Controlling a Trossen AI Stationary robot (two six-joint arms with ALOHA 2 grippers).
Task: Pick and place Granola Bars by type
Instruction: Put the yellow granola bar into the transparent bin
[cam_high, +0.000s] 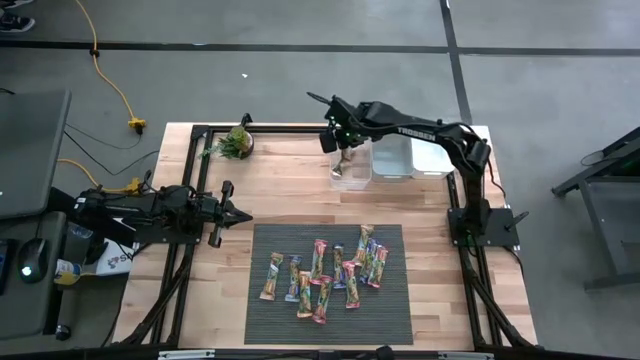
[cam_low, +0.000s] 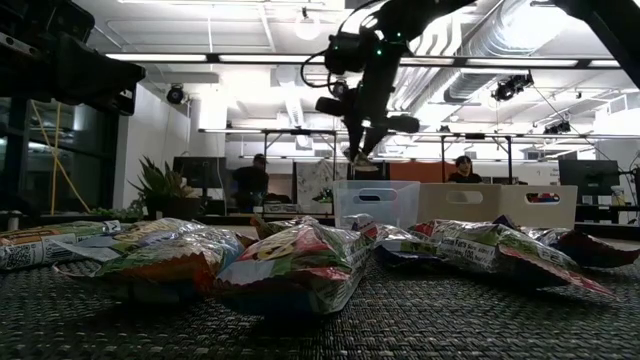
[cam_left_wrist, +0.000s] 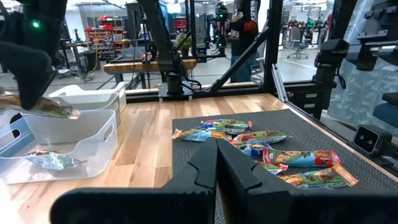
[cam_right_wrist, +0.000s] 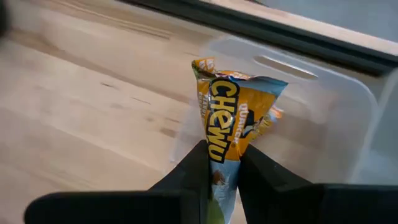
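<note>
Granola Bars (cam_high: 325, 272) are light with slippery, crinkly wrappers; right gripper (cam_right_wrist: 221, 167) pinches one bar (cam_right_wrist: 233, 124) by its end over the clear bin (cam_high: 352, 165); left gripper (cam_high: 243, 215) clenched, empty.

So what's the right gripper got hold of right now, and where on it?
The right gripper pinches one granola bar by its end, the bar hanging over the clear bin. The left gripper is shut and holds nothing.
</note>
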